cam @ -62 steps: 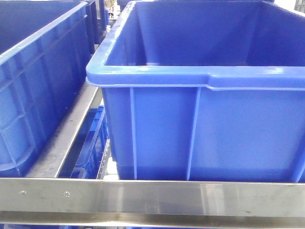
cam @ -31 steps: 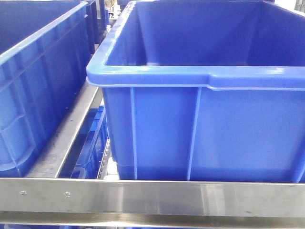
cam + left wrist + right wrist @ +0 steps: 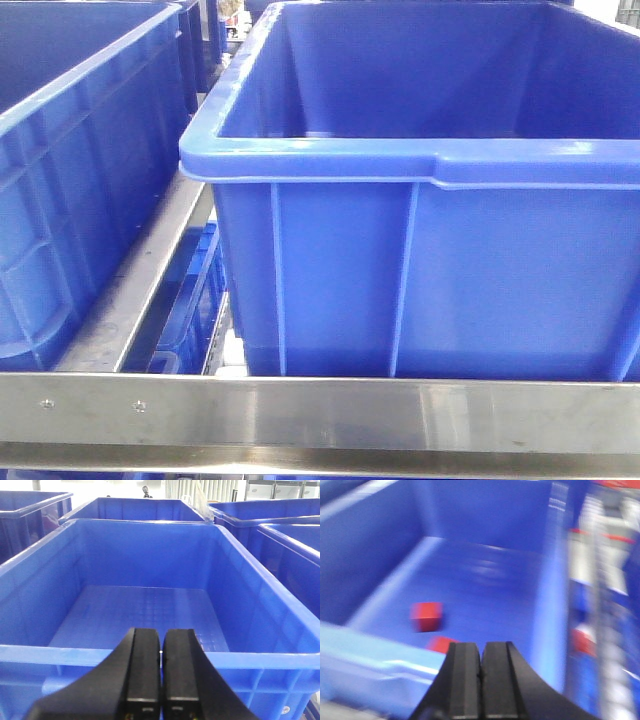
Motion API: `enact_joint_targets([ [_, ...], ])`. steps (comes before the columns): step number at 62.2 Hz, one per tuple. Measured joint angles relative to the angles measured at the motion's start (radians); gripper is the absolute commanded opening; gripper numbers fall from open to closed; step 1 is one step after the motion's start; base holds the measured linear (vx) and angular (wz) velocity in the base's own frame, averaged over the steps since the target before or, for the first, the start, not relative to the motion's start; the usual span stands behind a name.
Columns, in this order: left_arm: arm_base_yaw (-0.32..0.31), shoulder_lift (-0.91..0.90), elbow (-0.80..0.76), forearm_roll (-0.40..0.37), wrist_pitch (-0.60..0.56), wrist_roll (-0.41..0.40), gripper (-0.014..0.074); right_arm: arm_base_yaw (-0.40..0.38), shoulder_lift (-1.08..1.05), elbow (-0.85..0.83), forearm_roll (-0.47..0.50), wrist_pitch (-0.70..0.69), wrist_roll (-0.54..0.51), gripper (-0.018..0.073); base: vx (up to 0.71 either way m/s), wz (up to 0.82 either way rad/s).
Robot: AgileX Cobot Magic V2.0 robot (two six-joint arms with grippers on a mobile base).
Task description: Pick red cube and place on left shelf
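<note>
In the blurred right wrist view a red cube (image 3: 426,616) lies on the floor of a blue crate (image 3: 485,580), near its front left. A second red block (image 3: 439,643) lies closer, partly hidden by the crate's front rim and my fingers. My right gripper (image 3: 481,647) is shut and empty, above the front rim and apart from both blocks. My left gripper (image 3: 161,632) is shut and empty, just in front of the near rim of an empty blue crate (image 3: 145,615). The steel shelf's front rail (image 3: 320,415) crosses the bottom of the front view.
Two big blue ribbed crates (image 3: 420,270) (image 3: 70,180) stand on the shelf, with a steel rail (image 3: 140,290) between them. More blue crates (image 3: 280,535) surround the left gripper's crate. A blurred red and white thing (image 3: 582,641) shows right of the crate.
The front view has shifted by a few pixels at most. No gripper or cube shows in it.
</note>
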Motion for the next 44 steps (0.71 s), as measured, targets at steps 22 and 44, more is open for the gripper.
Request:
enact_joint_targets([
  [22, 0.000, 0.000, 0.000, 0.000, 0.000, 0.000, 0.0122, -0.164, -0.174, 0.256, 0.099, -0.303, 0.000, 0.0017, 0.00, 0.00],
  [44, 0.000, 0.000, 0.000, 0.000, 0.000, 0.000, 0.0122, -0.168, -0.181, 0.267, 0.118, -0.303, 0.000, 0.0017, 0.00, -0.01],
])
